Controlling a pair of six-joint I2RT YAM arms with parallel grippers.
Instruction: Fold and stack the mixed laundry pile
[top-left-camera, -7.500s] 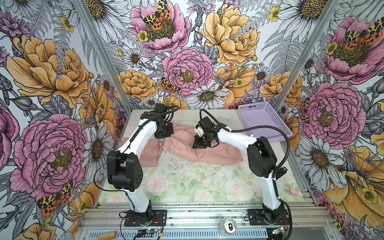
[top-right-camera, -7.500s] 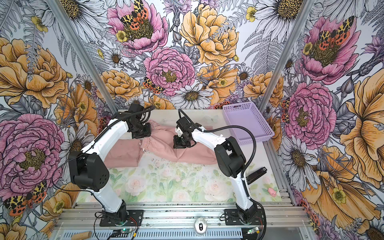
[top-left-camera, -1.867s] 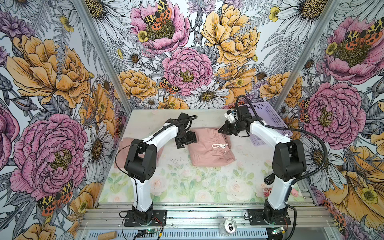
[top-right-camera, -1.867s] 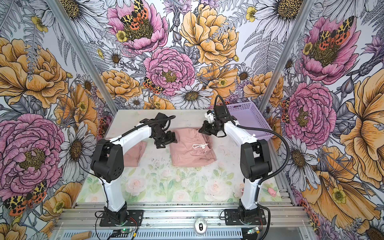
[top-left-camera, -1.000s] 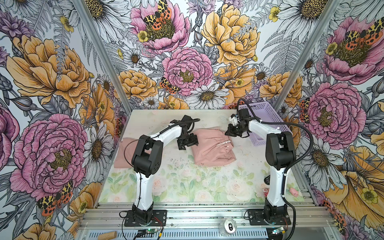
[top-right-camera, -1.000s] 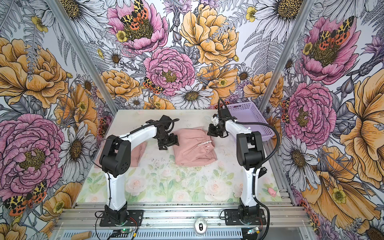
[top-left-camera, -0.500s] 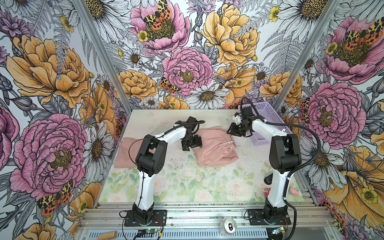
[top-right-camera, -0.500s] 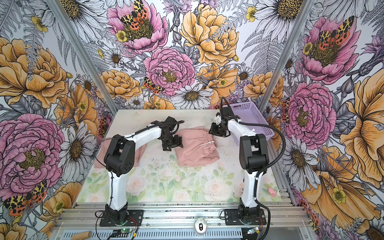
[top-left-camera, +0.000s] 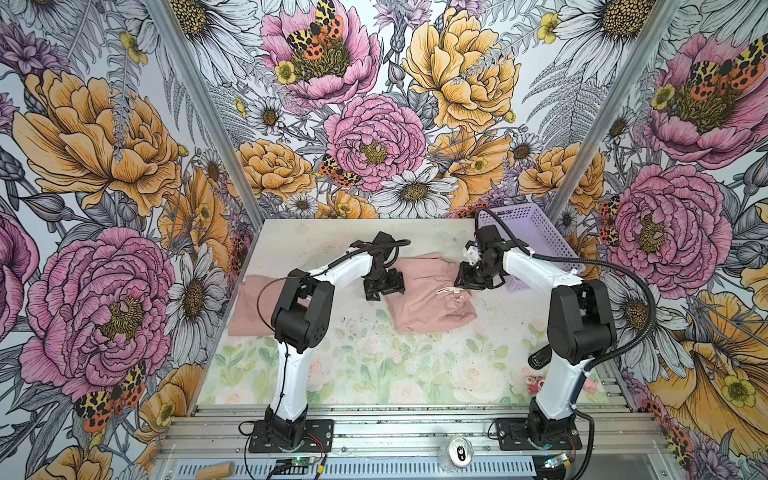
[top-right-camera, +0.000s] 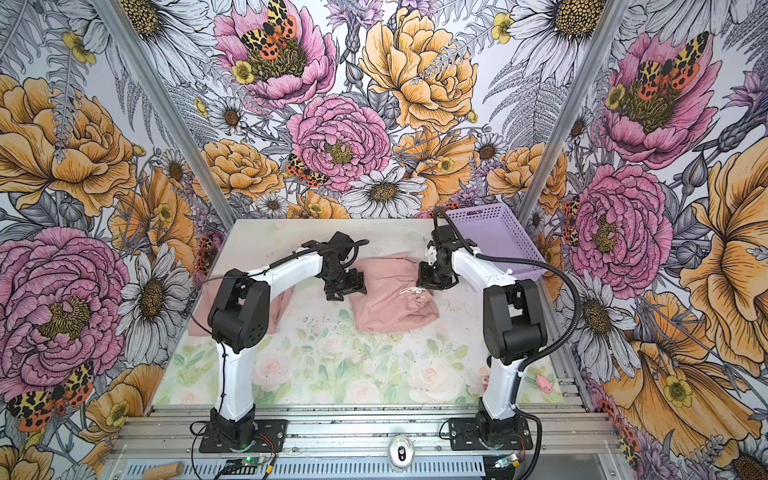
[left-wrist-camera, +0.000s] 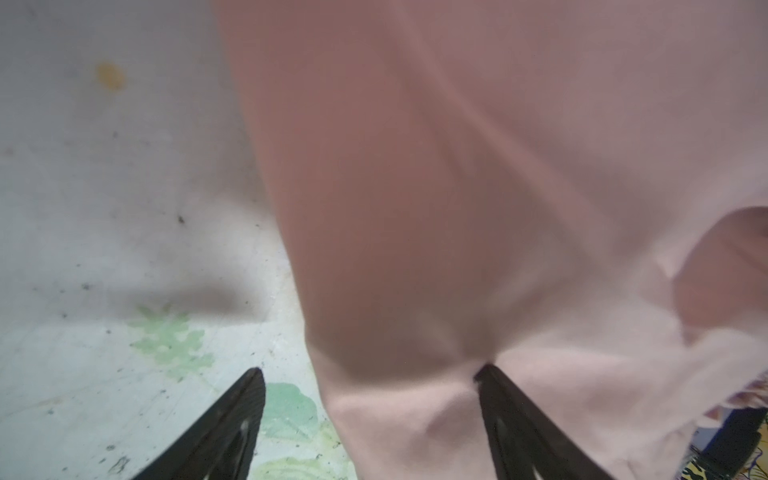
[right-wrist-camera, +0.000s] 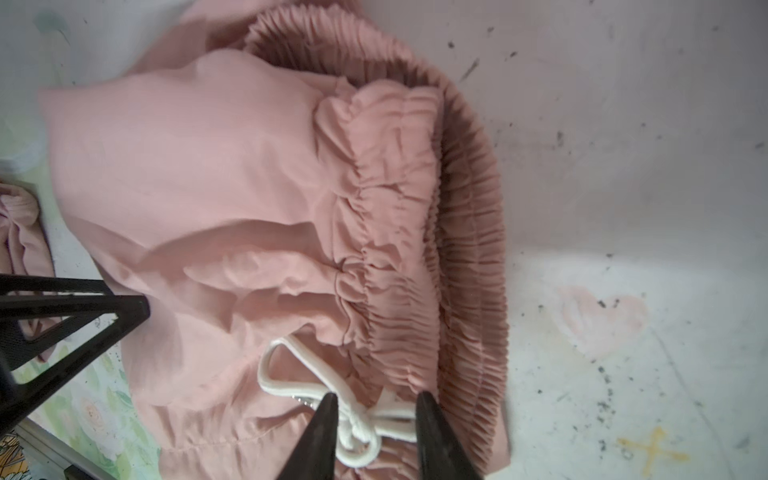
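Pink shorts (top-left-camera: 428, 299) (top-right-camera: 390, 303) lie folded in the middle of the table, gathered waistband (right-wrist-camera: 415, 208) and white drawstring (right-wrist-camera: 291, 374) toward the right. My left gripper (top-left-camera: 384, 286) (left-wrist-camera: 370, 374) is open wide at their left edge; the cloth (left-wrist-camera: 457, 166) fills part of the gap and touches one finger (left-wrist-camera: 519, 428). My right gripper (top-left-camera: 471, 282) (right-wrist-camera: 377, 399) is low over the waistband, its fingertips (right-wrist-camera: 330, 405) apart on either side of the drawstring knot. A second pink garment (top-left-camera: 247, 307) (top-right-camera: 197, 322) lies flat at the table's left edge.
A lavender perforated basket (top-left-camera: 540, 245) (top-right-camera: 494, 241) stands at the back right, just behind my right arm. A small pink item (top-right-camera: 544, 384) and a black object (top-left-camera: 540, 359) lie near the front right. A can (top-left-camera: 459, 451) rests on the front rail.
My right gripper has opened from shut and released the waistband, dropping a little toward the front. My left gripper has slid right to the shorts' left edge.
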